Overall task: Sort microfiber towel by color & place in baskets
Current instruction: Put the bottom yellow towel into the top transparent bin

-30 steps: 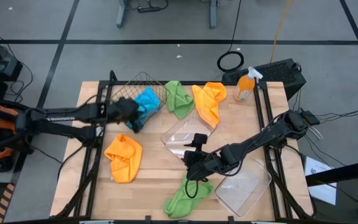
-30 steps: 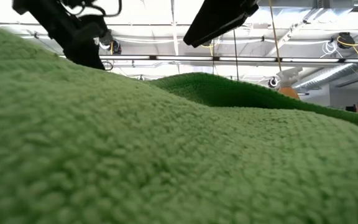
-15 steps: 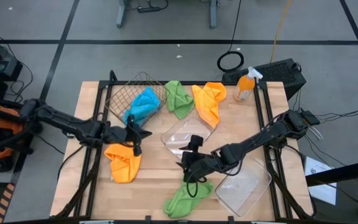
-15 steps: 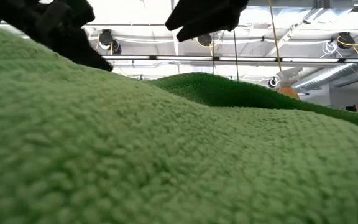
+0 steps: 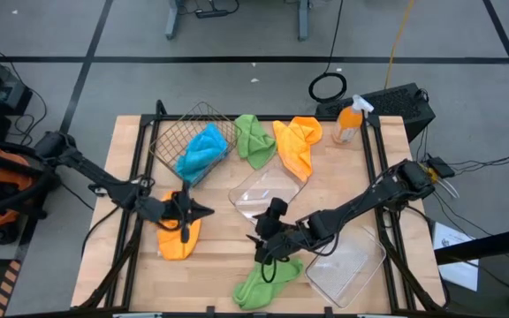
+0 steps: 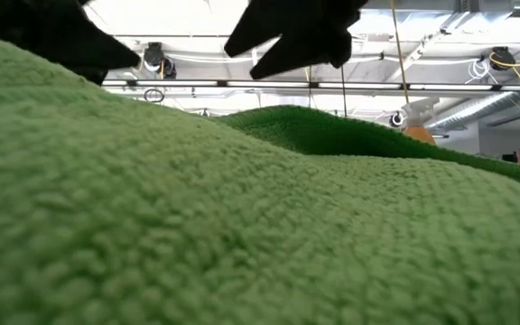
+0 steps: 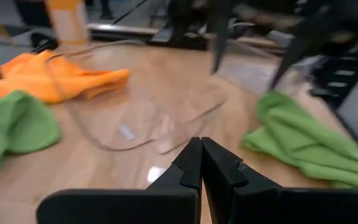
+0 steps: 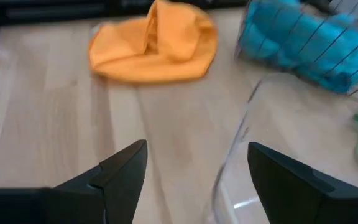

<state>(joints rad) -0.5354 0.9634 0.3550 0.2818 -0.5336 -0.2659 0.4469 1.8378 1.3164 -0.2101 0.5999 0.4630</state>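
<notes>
- While right gripper [image 5: 263, 250] hangs with fingers spread and nothing between them, well above and behind lime green towel [image 5: 262, 281] at table's front edge, best approach judged as: descend straight onto highest fold, pinch a thick ridge rather than a thin edge, lift clear before carrying.
- Left gripper [image 5: 203, 212] clenched shut and empty, poised over right edge of orange towel [image 5: 176, 231] near front-left part of table [image 5: 219, 243]; would need to open before any pick.
- Likely risk: soft pile slipping out if only a few fibres caught; deeper bite advised.
- Keep spread fingers off clear plastic tray [image 5: 263, 191] just behind; thin rim would probably skid on smooth wood.
- Second clear tray [image 5: 347, 262] at front-right corner, empty, nearest drop spot for green.
- Blue towel [image 5: 203, 150] already lying in dark wire-mesh basket [image 5: 177, 132] at back-left; only one bundle discernible, count uncertain.
- Second green towel [image 5: 253, 139] and second orange towel [image 5: 296, 143] side by side along back edge, both crumpled, neither in a container.
- Orange spray bottle [image 5: 348, 122] upright at back-right corner, not part of sort.
- Textures: towels fuzzy, looped pile, limp, holding soft folds; low view filled with green nap.
- Trays: rigid, glossy, see-through, rounded corners; basket: open thin wire grid, rectangular; table: pale matte planks.
</notes>
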